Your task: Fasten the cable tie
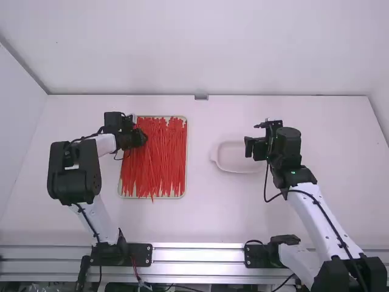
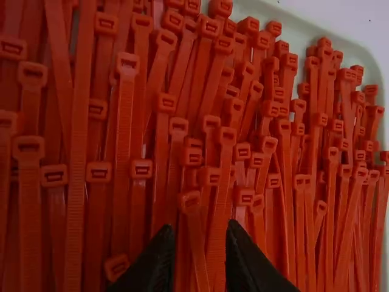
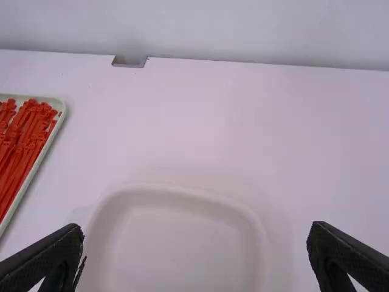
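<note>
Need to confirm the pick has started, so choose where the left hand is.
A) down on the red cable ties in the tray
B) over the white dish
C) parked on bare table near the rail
A: the left hand is down on the red cable ties heaped in the tray, and its open tips rest among the ties.

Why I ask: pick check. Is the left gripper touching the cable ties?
Touching: the left wrist view shows cable ties right at the open jaws of the left gripper.

Left hand (image 2: 200,246) among red cable ties (image 2: 182,121)
</note>
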Action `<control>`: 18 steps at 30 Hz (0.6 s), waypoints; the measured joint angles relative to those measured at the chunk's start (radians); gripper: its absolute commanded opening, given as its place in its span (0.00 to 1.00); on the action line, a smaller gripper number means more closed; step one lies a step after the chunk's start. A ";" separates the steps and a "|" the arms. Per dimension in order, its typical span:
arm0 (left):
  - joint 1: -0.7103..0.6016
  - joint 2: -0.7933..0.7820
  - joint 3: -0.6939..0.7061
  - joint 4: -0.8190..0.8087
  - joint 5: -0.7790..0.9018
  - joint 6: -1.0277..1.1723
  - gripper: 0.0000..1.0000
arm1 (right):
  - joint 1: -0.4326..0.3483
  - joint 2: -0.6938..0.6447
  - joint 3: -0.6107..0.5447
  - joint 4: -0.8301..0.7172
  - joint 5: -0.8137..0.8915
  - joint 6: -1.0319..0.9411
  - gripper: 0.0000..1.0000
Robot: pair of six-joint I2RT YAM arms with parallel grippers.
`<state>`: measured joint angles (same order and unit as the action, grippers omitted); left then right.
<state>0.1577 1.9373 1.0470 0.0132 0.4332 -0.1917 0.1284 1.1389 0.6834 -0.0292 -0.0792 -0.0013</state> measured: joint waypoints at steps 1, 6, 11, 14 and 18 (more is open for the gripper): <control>0.000 0.000 0.000 0.000 0.000 0.000 0.24 | 0.000 0.000 0.000 0.000 0.000 0.002 0.98; 0.000 0.000 0.000 0.007 0.000 0.000 0.22 | 0.000 0.000 0.000 -0.001 0.000 0.000 0.98; 0.000 0.000 -0.003 0.031 0.001 0.000 0.24 | 0.000 0.000 0.000 -0.001 0.000 0.001 0.98; 0.000 0.000 -0.007 0.030 0.008 0.000 0.23 | 0.000 0.000 0.000 -0.001 0.000 0.001 0.98; 0.000 0.000 -0.023 0.053 0.009 0.000 0.24 | 0.000 0.000 0.000 -0.002 0.000 -0.001 0.98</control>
<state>0.1577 1.9373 1.0237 0.0666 0.4419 -0.1921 0.1280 1.1389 0.6834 -0.0311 -0.0795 -0.0021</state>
